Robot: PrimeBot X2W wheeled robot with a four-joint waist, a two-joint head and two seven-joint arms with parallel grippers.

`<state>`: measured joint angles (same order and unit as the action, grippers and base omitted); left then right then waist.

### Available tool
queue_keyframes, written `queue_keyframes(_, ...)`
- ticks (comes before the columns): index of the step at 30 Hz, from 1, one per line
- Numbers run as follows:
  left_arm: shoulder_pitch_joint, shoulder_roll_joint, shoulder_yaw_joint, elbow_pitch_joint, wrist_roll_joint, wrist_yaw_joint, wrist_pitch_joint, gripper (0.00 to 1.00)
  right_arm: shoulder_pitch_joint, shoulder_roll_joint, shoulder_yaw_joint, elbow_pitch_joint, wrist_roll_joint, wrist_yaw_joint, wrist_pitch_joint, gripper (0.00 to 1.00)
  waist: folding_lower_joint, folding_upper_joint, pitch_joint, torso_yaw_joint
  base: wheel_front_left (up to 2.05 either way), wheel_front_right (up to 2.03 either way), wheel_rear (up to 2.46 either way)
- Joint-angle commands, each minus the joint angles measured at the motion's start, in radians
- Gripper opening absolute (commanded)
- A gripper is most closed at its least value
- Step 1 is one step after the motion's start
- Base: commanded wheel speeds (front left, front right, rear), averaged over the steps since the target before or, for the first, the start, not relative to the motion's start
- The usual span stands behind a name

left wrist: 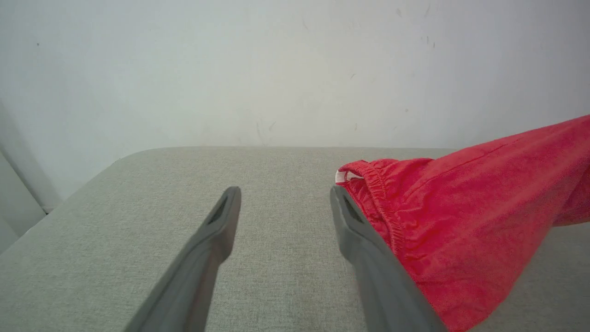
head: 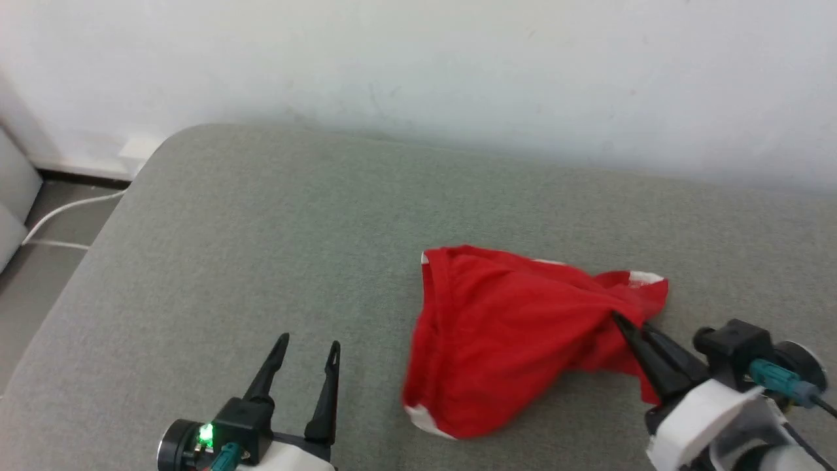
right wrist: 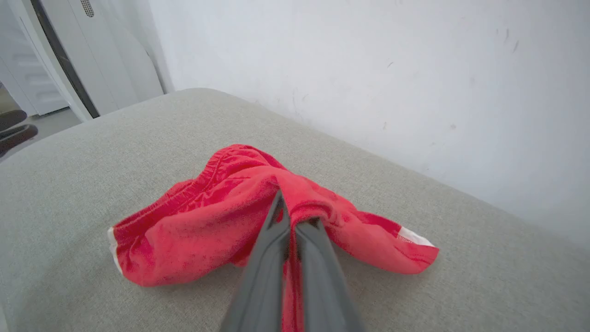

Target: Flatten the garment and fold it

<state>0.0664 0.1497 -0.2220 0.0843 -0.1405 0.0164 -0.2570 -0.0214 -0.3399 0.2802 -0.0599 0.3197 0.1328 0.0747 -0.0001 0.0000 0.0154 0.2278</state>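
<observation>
Head view: the garment [head: 497, 327], red shorts with white trim, is seen bunched in a rough triangle on the grey fabric-covered worktop [head: 261, 229], right of centre. The right gripper [head: 621, 320] is pressed together on a gathered fold at the garment's right side. The fabric is pulled taut toward the pinch, and whatever lies behind the fingers is hidden. The right arm is cut off at the frame's corner. The left gripper [head: 309, 341] is held spread at lower left, apart from the garment, nothing between its fingers. A white cable [head: 59, 212] is seen on the floor at left.

Left wrist view: the left gripper [left wrist: 284, 193] is spread over bare worktop [left wrist: 138, 207]. The garment [left wrist: 461, 207] is shown just beside the right-hand finger, its waistband edge partly covered by it; contact cannot be told. The red cloth is cut off at the right edge.

Right wrist view: the right gripper [right wrist: 295, 216] is closed on a raised ridge of the garment [right wrist: 198, 226], the fingers blurred. The elastic waistband is seen at the far side. Dark shapes [right wrist: 14, 129] at the left edge cannot be identified.
</observation>
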Motion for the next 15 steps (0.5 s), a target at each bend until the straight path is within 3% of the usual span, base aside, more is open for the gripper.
queue_keyframes(1, 0.012, -0.010, 0.004, 0.002, 0.013, -0.010, -0.005, 1.00, 0.032, -0.008, -0.030, -0.056, -0.017, -0.002, 0.034, 0.00, 0.0001, 0.0000, -0.028, -0.039, 0.00, 0.00, 0.00)
queue_keyframes(8, 0.000, -0.036, -0.001, 0.008, 0.033, -0.038, -0.005, 1.00, 0.090, -0.022, -0.127, -0.249, -0.037, -0.002, 0.294, 0.00, 0.0001, 0.0000, 0.007, -0.015, 0.00, 0.00, 0.00)
queue_keyframes(11, -0.018, -0.048, -0.006, 0.014, 0.039, -0.050, -0.005, 1.00, 0.037, -0.052, -0.138, -0.232, -0.053, -0.002, 0.369, 0.00, 0.0001, 0.0000, 0.040, 0.017, 0.00, 0.00, 0.00)
queue_keyframes(15, -0.048, -0.063, -0.015, 0.024, 0.045, -0.062, -0.005, 1.00, -0.078, -0.103, -0.122, -0.112, -0.044, -0.002, 0.418, 0.00, 0.0001, 0.0000, 0.084, 0.069, 0.00, 0.00, 0.00)
